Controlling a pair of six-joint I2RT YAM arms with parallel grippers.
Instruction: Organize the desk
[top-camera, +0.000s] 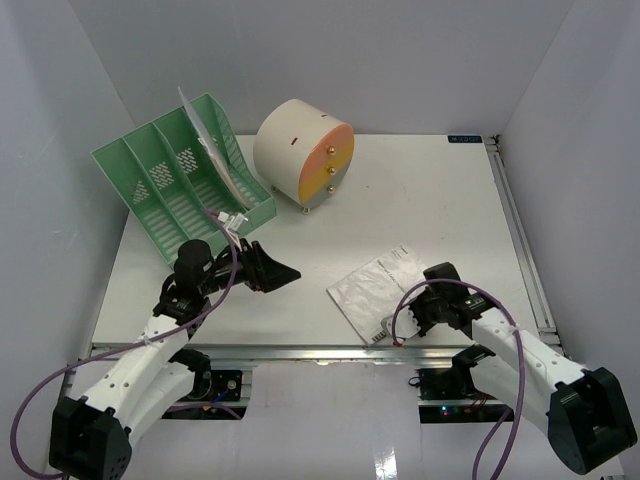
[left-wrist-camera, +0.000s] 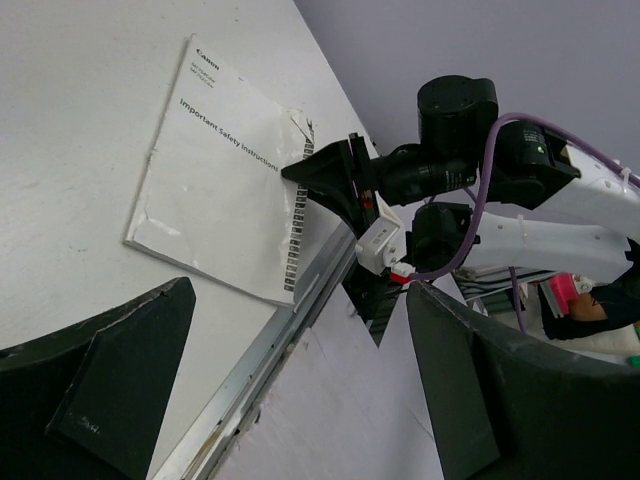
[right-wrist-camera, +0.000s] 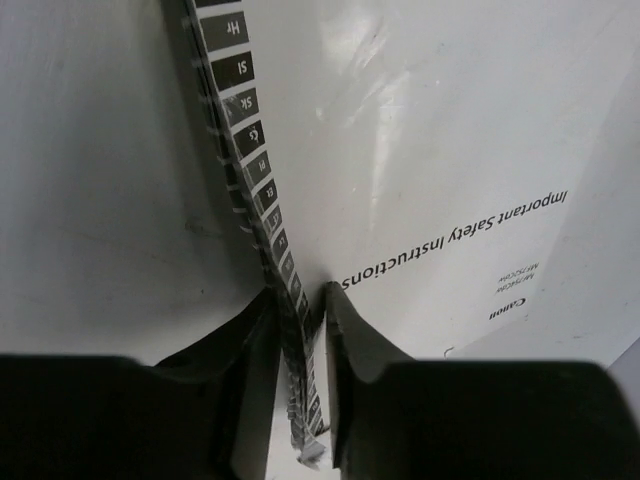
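White desk (top-camera: 430, 190) underneath, right gripper (right-wrist-camera: 300, 310) clamped on booklet (top-camera: 372, 285) at desk's front edge, left gripper (top-camera: 282, 272) spread wide above it.

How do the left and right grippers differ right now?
Left gripper is open and empty; right gripper is shut on the booklet's tabbed edge. Left gripper points toward the booklet from the side; right gripper grips it at the desk's near edge. Only the right one sits low over the desk.
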